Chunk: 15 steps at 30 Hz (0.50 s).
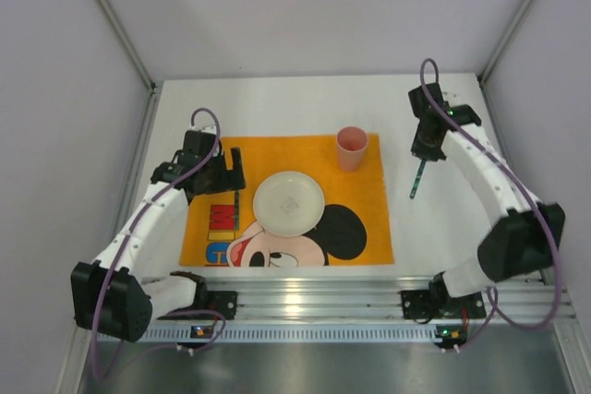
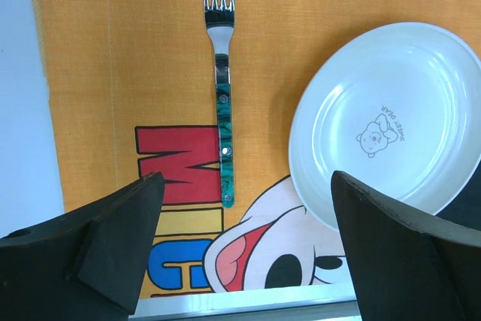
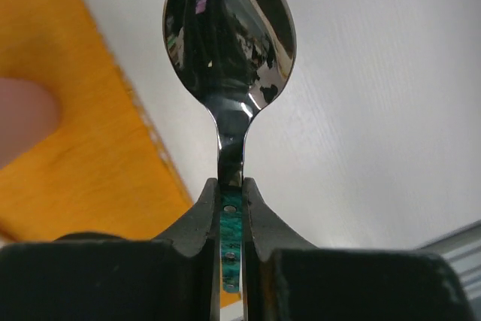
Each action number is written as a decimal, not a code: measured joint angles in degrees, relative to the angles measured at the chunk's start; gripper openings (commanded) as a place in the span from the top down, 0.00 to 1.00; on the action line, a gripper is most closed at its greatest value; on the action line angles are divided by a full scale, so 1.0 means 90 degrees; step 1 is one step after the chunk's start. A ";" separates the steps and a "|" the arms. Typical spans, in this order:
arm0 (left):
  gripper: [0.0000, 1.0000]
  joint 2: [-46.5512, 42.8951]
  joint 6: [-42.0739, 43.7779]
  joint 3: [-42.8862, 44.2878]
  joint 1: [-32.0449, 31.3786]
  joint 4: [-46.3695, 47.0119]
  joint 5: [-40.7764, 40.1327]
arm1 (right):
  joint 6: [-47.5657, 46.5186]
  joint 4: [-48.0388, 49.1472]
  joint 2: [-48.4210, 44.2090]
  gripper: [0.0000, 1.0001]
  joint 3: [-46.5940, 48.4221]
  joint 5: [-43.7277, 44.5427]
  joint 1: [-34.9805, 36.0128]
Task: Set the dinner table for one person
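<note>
Right wrist view shows the right gripper (image 3: 231, 189) pinched tight on the spoon (image 3: 229, 31) by its green handle, bowl sticking out front. It hangs over bare table (image 1: 277, 103) just off the right edge of the placemat (image 1: 305, 149). Anyone else worried about that grip?

Reply: Bit, yeah. Skinny handle, heavy end hanging free, so I'd guess it could swivel in the pinch and land crooked. Bigger worry is the cup (image 1: 351, 148) on the placemat's far right corner; swing the spoon in carelessly and it tips.

OP: Fair. And let go where it is, it ends up off the placemat, on the white table that runs under and all round it. Meanwhile the left gripper (image 2: 246, 186) is spread wide above the placemat's left side, over the fork (image 2: 222, 103), with the plate (image 2: 391, 125) at the placemat's middle. Drop there and a finger could shove either.
</note>
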 measured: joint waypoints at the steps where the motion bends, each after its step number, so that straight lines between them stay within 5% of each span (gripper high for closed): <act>1: 0.02 -0.0046 -0.0029 -0.0015 0.0000 -0.0015 0.0036 | 0.0083 -0.0051 -0.0483 1.00 -0.0056 0.0007 0.0236; 7: 0.01 -0.0330 -0.0041 -0.0075 0.0000 -0.0216 0.0085 | 0.1025 0.0005 -0.2477 1.00 -0.1387 -0.0248 0.2239; 15: 0.02 -0.0940 -0.0131 -0.0112 0.0000 -0.0277 0.0347 | 0.1894 0.0835 -0.1273 1.00 -0.2635 -0.1066 0.3687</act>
